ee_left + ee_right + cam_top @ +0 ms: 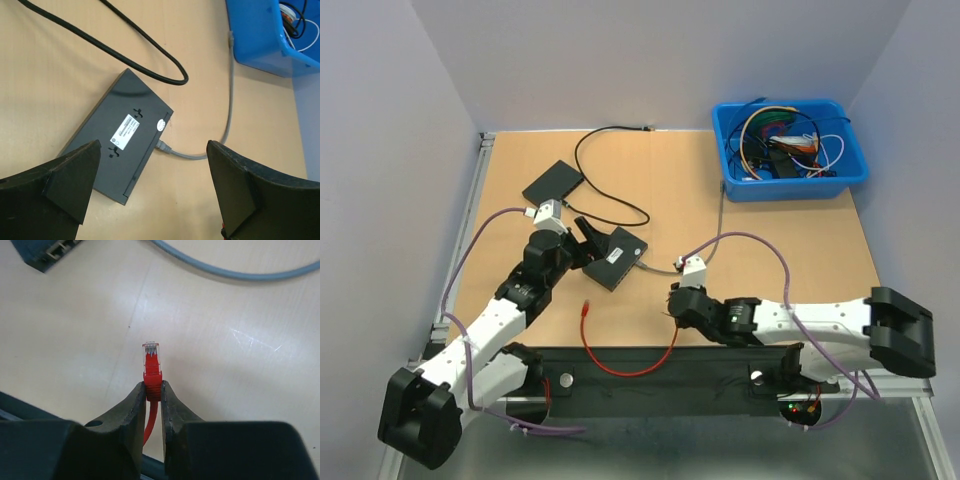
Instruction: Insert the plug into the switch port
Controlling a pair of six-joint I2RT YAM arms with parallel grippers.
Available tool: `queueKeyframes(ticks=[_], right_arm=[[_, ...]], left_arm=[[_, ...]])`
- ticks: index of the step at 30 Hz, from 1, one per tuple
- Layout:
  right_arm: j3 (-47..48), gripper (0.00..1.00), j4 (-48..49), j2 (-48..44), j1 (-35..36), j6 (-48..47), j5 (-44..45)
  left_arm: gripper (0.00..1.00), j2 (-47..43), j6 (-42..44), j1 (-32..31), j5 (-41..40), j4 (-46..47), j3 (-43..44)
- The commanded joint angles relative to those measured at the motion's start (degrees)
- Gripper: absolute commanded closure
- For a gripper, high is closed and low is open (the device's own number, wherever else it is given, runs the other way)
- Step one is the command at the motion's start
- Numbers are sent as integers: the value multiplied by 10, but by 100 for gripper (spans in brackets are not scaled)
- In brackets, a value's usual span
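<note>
**Red plug pinched in right gripper, away from the switch**

The red network plug, with its clear plastic tip, is held tilted a little above the tan wooden table. The right gripper has its fingers narrowed onto the plug's red boot. The plug is not in any port. The thin red cable loops along the table's near edge.

The black flat plastic switch lies label-up at left-centre, with a grey round cable plugged into its side. The left gripper hangs over the switch with its fingers spread wide, holding nothing.

A blue plastic bin of wires sits at the far right.
</note>
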Motion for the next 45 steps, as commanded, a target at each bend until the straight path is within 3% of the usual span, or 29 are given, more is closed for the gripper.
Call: queueKeyframes(ticks=[1, 10, 21, 29, 45], right_arm=[[35, 100, 24, 59, -5, 5, 1], [93, 100, 122, 162, -30, -110, -73], [169, 100, 162, 279, -56, -168, -137], [204, 100, 163, 309, -87, -191, -166], [271, 99, 115, 370, -99, -213, -193]], left_arm=[[1, 27, 30, 34, 48, 107, -21], [1, 144, 48, 125, 141, 253, -58], [2, 291, 34, 133, 162, 391, -59], [7, 371, 27, 132, 217, 525, -75], [12, 387, 44, 105, 196, 504, -65]])
